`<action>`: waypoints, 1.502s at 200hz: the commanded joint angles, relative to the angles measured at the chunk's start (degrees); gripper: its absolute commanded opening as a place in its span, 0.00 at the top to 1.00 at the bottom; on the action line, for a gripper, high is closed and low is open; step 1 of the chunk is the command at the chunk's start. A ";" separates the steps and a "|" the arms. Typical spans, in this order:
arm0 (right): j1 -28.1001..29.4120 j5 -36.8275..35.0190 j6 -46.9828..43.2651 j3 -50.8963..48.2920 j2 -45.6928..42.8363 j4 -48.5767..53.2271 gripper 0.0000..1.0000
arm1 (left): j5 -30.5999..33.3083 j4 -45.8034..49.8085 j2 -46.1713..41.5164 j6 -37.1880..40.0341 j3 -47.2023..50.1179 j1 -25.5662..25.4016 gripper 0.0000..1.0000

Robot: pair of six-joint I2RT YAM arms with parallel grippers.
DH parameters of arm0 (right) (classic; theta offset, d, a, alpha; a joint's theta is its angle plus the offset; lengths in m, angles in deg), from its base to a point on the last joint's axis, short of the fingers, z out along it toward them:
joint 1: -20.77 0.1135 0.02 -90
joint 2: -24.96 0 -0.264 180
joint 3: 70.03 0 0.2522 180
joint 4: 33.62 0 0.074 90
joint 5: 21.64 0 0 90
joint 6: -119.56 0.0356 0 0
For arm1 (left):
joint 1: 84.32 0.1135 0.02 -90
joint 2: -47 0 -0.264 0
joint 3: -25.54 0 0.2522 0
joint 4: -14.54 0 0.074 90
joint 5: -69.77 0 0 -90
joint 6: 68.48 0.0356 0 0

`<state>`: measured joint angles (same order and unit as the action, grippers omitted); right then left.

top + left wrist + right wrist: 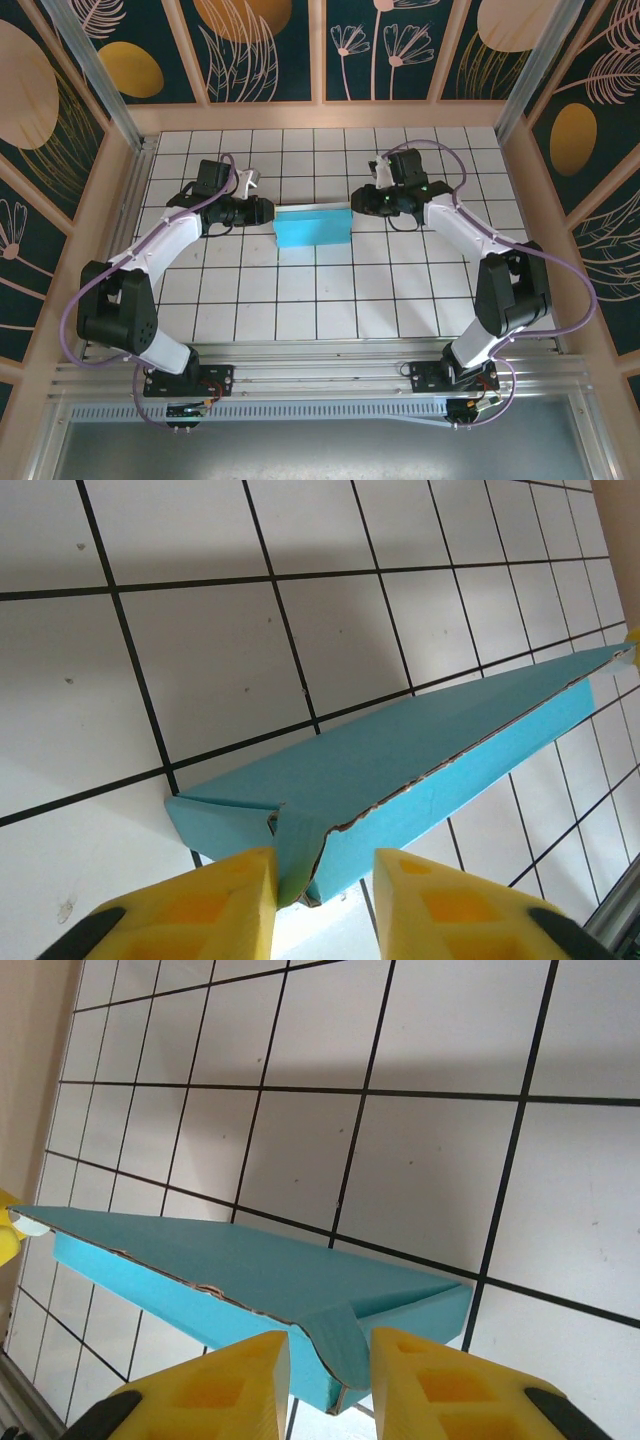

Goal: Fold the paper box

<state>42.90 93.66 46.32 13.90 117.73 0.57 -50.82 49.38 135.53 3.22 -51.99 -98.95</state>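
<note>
Cardboard, thin and matte, makes up the paper box (312, 228): a long, shallow turquoise-blue shape with crisp folded edges. A raw brownish cut line runs along one seam in the left wrist view (400, 780). In the right wrist view a rounded tab (335, 1345) curls over the box's near end (250, 1270). The corners look slightly frayed where panels overlap.

The gripper fingers (200, 910) are blocky yellow plastic with square recesses, mounted on black bodies. The arms have white and black shells, and purple cables (75, 320) loop along them.

The table (300, 300) is a smooth white surface ruled into squares by thin black lines, with a few small dark specks. Aluminium rails (320, 375) cross its near edge. Pale wooden frames surround it, holding dark teal panels (265, 45) printed with gold ovals and pale line-drawn plants.

The box is above mid-table, lengthwise between the two arms, and throws a soft grey shadow on the tiles behind it. Its underside is clear of the table.

The left gripper (268, 211) meets the box's left end. Its fingers have closed in on the folded corner, which fills the gap between them (325, 865). The right gripper (357, 199) does the same at the other end, pinching the tabbed corner (330, 1345).
</note>
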 commanded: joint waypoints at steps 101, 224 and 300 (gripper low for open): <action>0.81 1.24 -2.19 2.38 2.70 0.85 0.84 | -0.18 1.07 1.46 0.31 -1.88 0.04 0.69; 1.41 1.77 -1.61 2.51 3.04 0.49 0.81 | -0.66 0.63 2.00 -0.06 -1.54 0.04 0.76; 2.13 1.97 0.65 2.26 2.78 0.32 0.85 | -1.88 -0.19 1.74 -0.90 -1.03 -0.05 0.79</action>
<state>44.13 94.97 46.01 15.74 120.38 0.57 -51.28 49.54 136.82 3.02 -52.65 -98.95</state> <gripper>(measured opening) 0.156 0.215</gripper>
